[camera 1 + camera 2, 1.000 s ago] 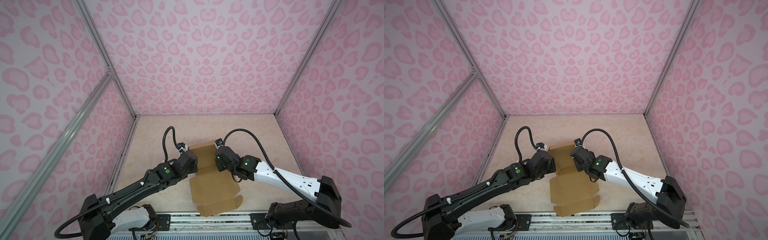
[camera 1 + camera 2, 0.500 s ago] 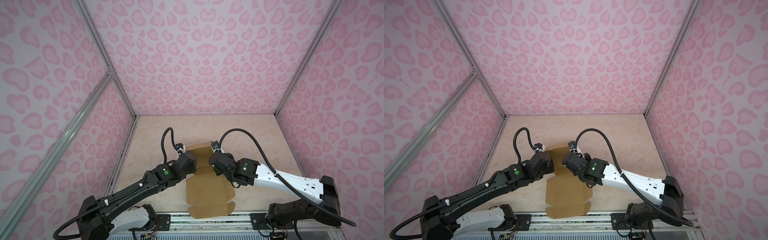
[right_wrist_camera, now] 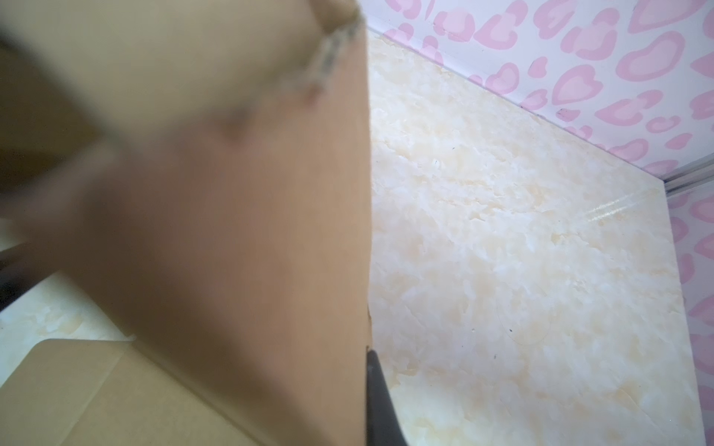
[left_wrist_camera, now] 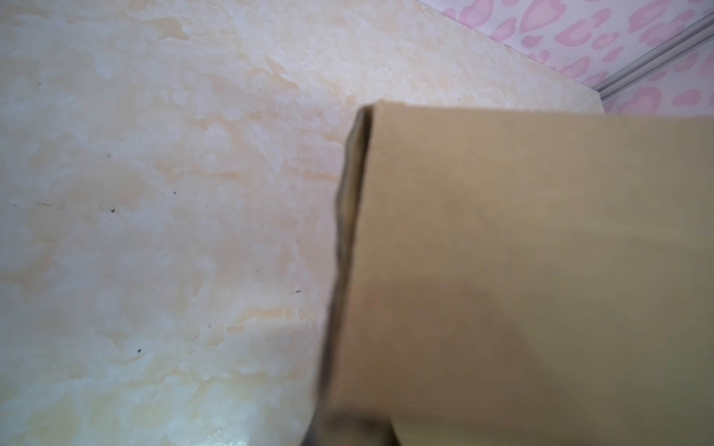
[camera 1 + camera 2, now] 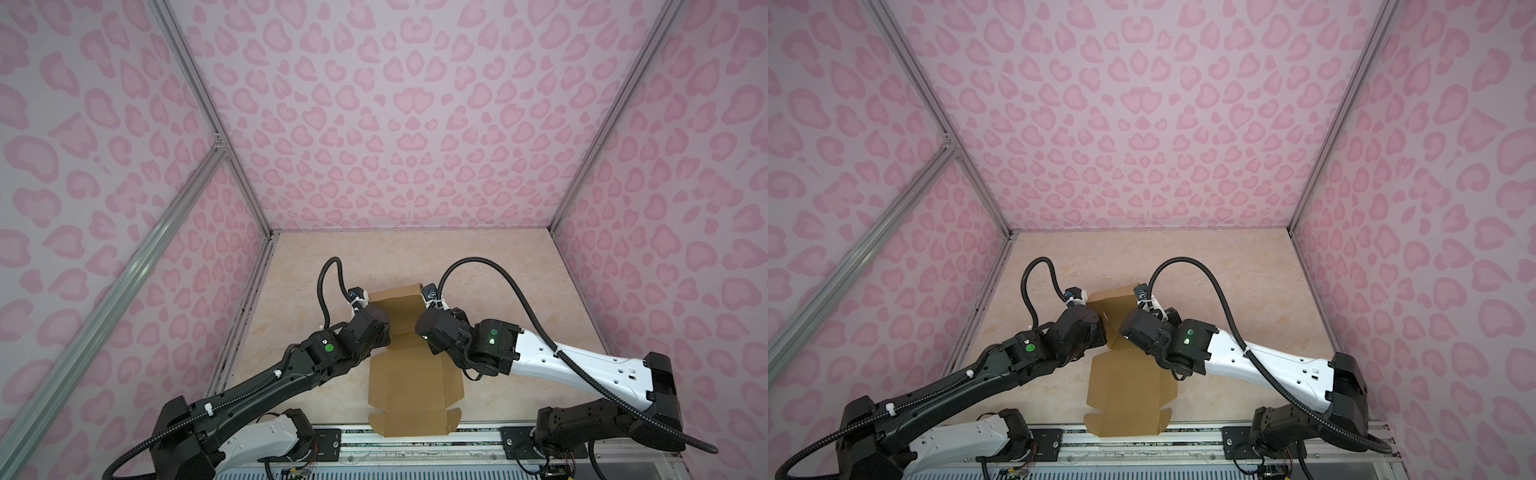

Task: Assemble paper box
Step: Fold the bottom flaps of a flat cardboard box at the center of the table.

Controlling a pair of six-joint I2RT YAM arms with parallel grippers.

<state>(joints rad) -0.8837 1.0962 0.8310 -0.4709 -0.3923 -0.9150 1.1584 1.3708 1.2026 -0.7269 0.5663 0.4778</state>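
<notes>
The paper box (image 5: 411, 382) is a brown die-cut cardboard sheet in both top views. Its near panel lies flat, and its front flap overhangs the table's front edge. Its far part (image 5: 1113, 303) stands folded up between my two wrists. My left gripper (image 5: 380, 328) is at the left side flap and is shut on it. In the left wrist view that flap (image 4: 541, 270) fills the right half of the picture and runs down into the jaws. My right gripper (image 5: 424, 328) is shut on the right side flap (image 3: 232, 231). One dark finger (image 3: 380, 405) lies flat against the flap's edge.
The beige marbled table (image 5: 498, 270) is closed in by pink patterned walls on three sides. An aluminium rail (image 5: 415, 444) carrying both arm bases runs along the front. The arms' cables arch above the box's far end.
The box has swung from skewed to square and slid towards the front rail, where its front flap now overhangs. The right gripper has moved in to the right flap.
</notes>
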